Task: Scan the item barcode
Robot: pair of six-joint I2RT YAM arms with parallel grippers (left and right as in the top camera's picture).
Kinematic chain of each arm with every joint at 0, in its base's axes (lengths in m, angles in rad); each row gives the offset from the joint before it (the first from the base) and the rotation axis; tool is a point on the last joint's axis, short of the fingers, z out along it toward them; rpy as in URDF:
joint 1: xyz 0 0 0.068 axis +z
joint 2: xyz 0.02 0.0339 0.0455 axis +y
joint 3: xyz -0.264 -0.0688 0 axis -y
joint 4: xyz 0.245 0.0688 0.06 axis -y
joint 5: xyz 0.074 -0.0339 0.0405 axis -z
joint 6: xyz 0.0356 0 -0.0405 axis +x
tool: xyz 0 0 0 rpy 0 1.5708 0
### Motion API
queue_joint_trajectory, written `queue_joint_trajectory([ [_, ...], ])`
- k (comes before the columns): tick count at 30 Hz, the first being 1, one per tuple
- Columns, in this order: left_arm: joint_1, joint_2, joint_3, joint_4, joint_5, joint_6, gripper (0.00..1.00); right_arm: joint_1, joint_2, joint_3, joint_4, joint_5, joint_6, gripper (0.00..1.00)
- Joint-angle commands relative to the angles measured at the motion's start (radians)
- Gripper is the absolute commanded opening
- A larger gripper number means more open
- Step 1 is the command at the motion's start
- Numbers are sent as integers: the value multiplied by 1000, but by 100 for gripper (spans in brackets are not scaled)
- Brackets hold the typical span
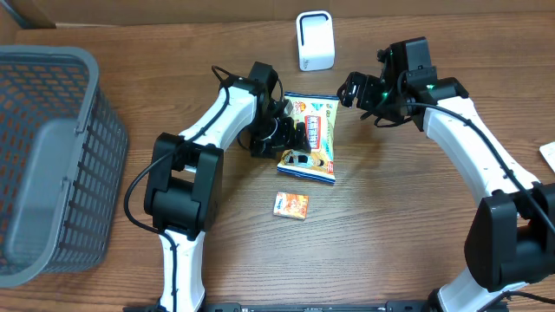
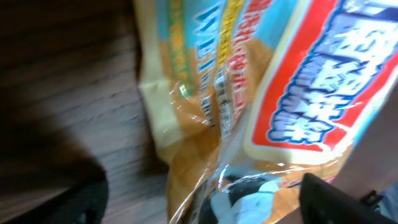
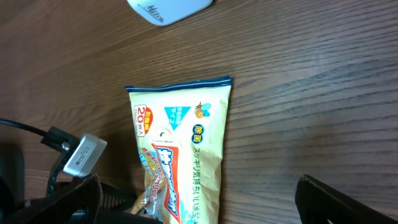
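Overhead, the wipes packet lies on the tabletop short of the white scanner, seemingly unscanned; left jaws straddle it, grip unclear, while right jaws gape empty.

Brown wood-grain surface fills whole overhead view; grain runs left to right, with darker streaks. Finish matte, faint sheen only. Light soft and even, from above; shadows short, blurred at edges. In left wrist view, wood falls into deep shade at left side. Grey plastic mesh basket stands at surface's left end, partly cut by frame. Corner of white object at right edge.
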Motion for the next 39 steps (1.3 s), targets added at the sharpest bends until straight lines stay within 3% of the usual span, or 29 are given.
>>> queue_joint_trajectory([
  [1, 0, 4, -64, 41, 53, 0, 76, -2, 7, -5, 3, 10, 6, 100],
  [5, 0, 4, -84, 69, 52, 1, 36, -2, 7, -5, 3, 10, 6, 100],
  [8, 0, 4, -84, 72, 51, 1, 22, -2, 7, -5, 3, 10, 6, 100],
  [9, 0, 4, -84, 72, 47, 1, 5, -2, 7, -5, 3, 10, 6, 100],
  [17, 13, -3, -15, 2, -60, 0, 4, -2, 7, -6, 3, 20, 5, 100],
  [24, 17, -16, 266, -227, -373, -1, 4, -2, 7, -9, 3, 48, 5, 100],
  [31, 16, -30, 522, -407, -576, -52, 4, -2, 11, -12, 3, 69, 6, 100],
  [39, 17, -29, 613, -533, -599, -71, 4, -2, 13, -14, 4, 67, 7, 100],
])
